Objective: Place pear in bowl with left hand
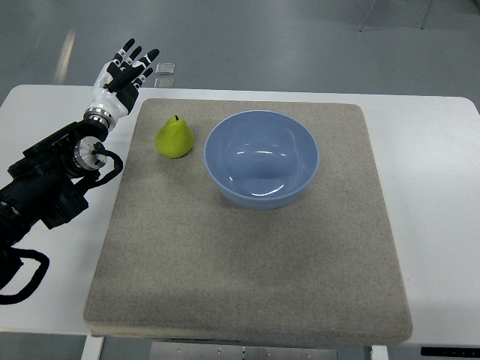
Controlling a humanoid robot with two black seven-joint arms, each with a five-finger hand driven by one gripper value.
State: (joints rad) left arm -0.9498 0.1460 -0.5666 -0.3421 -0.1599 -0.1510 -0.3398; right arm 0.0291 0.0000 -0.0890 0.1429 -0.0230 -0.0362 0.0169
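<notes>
A green pear (pixel 175 138) stands upright on the grey mat (pixel 247 255), just left of the blue bowl (pixel 262 158), which holds nothing. My left hand (pixel 126 73) is up at the far left corner of the table, beyond the mat's edge, with its fingers spread and holding nothing. It is apart from the pear, to its upper left. The black left arm (pixel 52 176) comes in along the left edge.
The mat lies on a white table (pixel 435 187). A small clear object (pixel 164 73) sits at the table's far edge next to my left hand. Grey floor shows beyond the table.
</notes>
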